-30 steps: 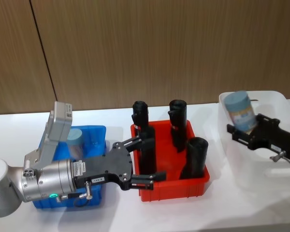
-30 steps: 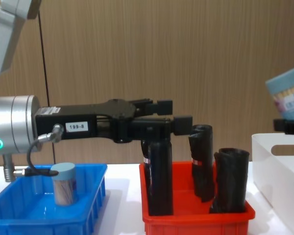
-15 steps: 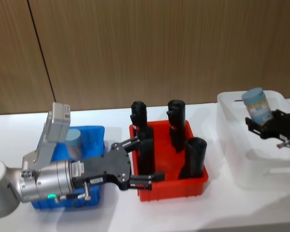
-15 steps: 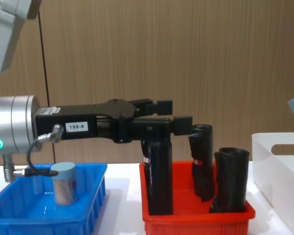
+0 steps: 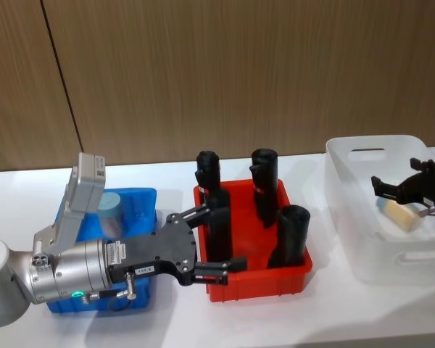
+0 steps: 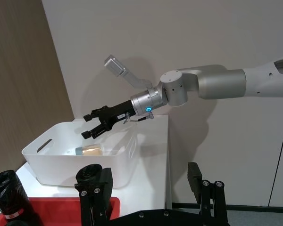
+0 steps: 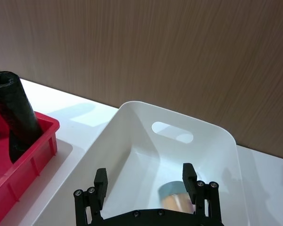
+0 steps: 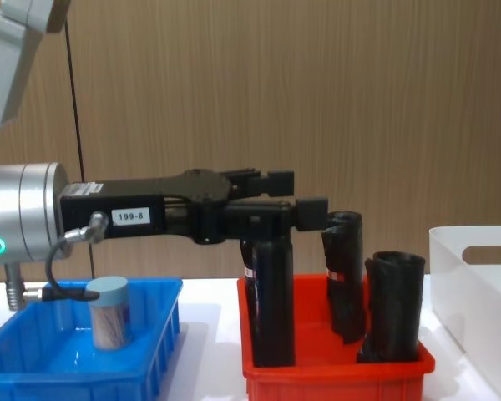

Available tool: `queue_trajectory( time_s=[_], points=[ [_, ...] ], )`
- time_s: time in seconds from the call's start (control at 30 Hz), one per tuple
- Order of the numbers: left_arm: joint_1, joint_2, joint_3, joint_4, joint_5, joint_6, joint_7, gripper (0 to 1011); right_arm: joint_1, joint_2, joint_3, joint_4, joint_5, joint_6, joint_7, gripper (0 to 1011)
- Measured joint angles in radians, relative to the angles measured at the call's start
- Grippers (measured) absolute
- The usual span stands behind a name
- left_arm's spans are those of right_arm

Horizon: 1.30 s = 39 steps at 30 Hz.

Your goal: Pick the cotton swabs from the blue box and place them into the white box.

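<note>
While the left gripper (image 8: 305, 195) hangs open over the red bin (image 5: 257, 288), the right gripper (image 7: 145, 174) is spread open above the white box (image 5: 380, 264) on the right, one cotton swabs jar (image 5: 397, 212) lying inside it, a second jar (image 8: 108, 314) standing in the blue box (image 8: 146, 368).

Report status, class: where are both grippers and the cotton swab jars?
Right gripper over white box, jaws open. One swab jar lying inside it; second jar upright in blue box. Left gripper open above red bin, idle.
</note>
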Motion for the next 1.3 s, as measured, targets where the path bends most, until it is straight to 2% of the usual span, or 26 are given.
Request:
queue_trajectory(
  time_s=[0.23,0.43,0.67,1.3],
  points=[
    [0.0,0.0,0.0,0.0,0.0,0.0,0.0,1004,0.0,-0.001,0.001,0.0,-0.001,-0.006,-0.005,1001],
    [0.006,0.0,0.002,-0.007,0.006,0.0,0.029,1004,-0.02,-0.004,0.002,-0.025,-0.001,-0.01,-0.015,1001],
    [0.022,-0.002,0.01,-0.026,0.027,0.0,0.108,1004,-0.078,-0.015,0.004,-0.096,0.005,-0.022,-0.039,1001],
    [0.074,-0.008,0.033,-0.087,0.09,-0.002,0.362,1004,-0.275,-0.051,0.015,-0.337,0.026,-0.062,-0.125,1002]
  ],
)
